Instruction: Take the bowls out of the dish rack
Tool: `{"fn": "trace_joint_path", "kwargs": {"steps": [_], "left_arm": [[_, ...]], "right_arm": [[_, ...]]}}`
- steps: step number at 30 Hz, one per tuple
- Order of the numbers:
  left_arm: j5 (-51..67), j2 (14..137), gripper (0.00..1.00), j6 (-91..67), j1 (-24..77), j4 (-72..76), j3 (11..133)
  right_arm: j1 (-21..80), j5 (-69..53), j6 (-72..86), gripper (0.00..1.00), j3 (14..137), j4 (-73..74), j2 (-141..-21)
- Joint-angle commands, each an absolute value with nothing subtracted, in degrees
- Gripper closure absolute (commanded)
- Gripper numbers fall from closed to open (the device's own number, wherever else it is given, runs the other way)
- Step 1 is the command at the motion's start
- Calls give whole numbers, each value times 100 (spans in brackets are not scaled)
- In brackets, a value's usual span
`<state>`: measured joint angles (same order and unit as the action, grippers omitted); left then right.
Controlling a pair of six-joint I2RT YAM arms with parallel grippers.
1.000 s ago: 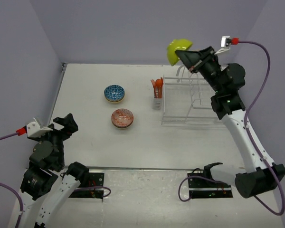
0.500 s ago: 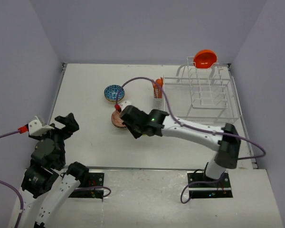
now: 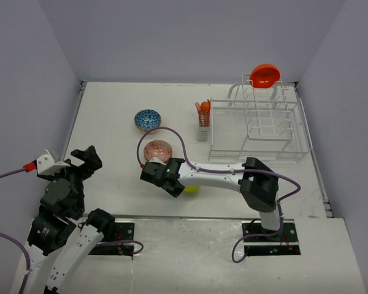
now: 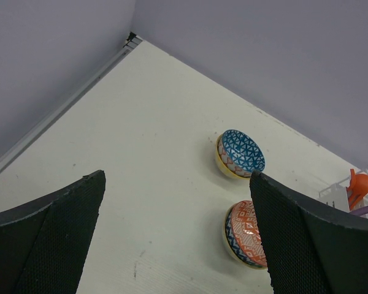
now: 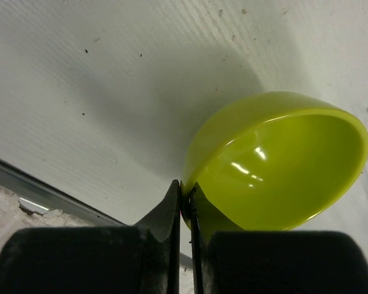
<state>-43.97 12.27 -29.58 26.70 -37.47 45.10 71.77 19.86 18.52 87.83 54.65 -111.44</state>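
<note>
Since half a sec ago the R arm (image 3: 216,171) has swung back toward the near edge. Its wrist was over the red-brown bowl (image 3: 157,149) and now sits just in front of it, low over the bench (image 3: 110,104). Rack, other bowls and L arm (image 3: 61,196) are same as then.

R fingers (image 5: 168,211) are pinched shut on the rim of the yellow-green bowl (image 5: 276,165), one finger inside the wall, one outside. A rim pinch makes sense, as the wall is thin and the bowl is too wide to span. Because it's held at one edge only, the bowl hangs tilted, mouth toward the wrist cam. It's right down by the bench w/ its shadow close under it, but can't tell if the foot touches yet.

The spot looks chosen to group it w/ the unloaded ones. It's near the red-brown bowl and the blue bowl (image 3: 147,119) but apart from both, so nothing gets knocked on release. Prob. next is to level it, set it down and open.

L fingers (image 4: 49,233) are spread wide, holding nothing, parked at the left side out of the R arm's way.

The dish rack (image 3: 257,131) has one orange bowl (image 3: 265,75) perched on its tall section at the back. The utensil holder (image 3: 202,116) is on its left side. So the task is part done.
</note>
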Motion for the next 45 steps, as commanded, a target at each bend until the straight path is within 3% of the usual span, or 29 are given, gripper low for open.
{"fn": "trace_joint_path", "kwargs": {"steps": [1, 5, 7, 8, 9, 10, 13, 18, 19, 21, 22, 27, 36, 45], "left_arm": [[-4526, 1292, 0, -3050, 2681, -3700, 4579], [-4509, 1292, 0, -3041, 2681, -3683, 4570], [-4500, 1301, 0, -3024, 2681, -3683, 4579], [-4500, 1309, 0, -3032, 2681, -3683, 4579], [-4500, 1327, 0, -3032, 2681, -3683, 4588], [-4491, 1327, 0, -3032, 2681, -3683, 4579], [-4483, 1362, 0, -3024, 2681, -3683, 4579], [-4474, 1397, 0, -3023, 2672, -3700, 4588], [-4465, 1389, 0, -3023, 2681, -3691, 4588], [-4456, 1380, 0, -3015, 2681, -3674, 4579], [-4456, 1389, 0, -3015, 2681, -3665, 4579], [-4465, 1424, 0, -3015, 2681, -3674, 4570], [-4465, 1748, 0, -3015, 2681, -3665, 4579], [-4597, 2345, 0, -2892, 2391, -3560, 4614]], "right_arm": [[7286, 1899, 1758, 100, 8948, 5511, -11241], [7295, 1828, 1740, 100, 8921, 5405, -11241], [7304, 1846, 1740, 93, 8947, 5423, -11241], [7312, 1881, 1749, 87, 8956, 5432, -11215], [7347, 1924, 1749, 67, 8965, 5440, -11189], [7365, 1977, 1749, 61, 8965, 5432, -11101], [7400, 2039, 1775, 43, 8904, 5362, -10899], [7409, 2144, 1749, 32, 8789, 5168, -10214], [7409, 2197, 1740, 11, 8789, 5151, -10091], [7409, 2381, 1731, 8, 8780, 5089, -9653], [7400, 2443, 1714, 1, 8719, 4950, -9485], [7182, 2295, 1600, 1, 8141, 3852, -8308], [5450, 1336, 2512, 1, 6655, 1628, -5917], [3816, 818, 2672, 1, 6354, 1424, -4852]]}}
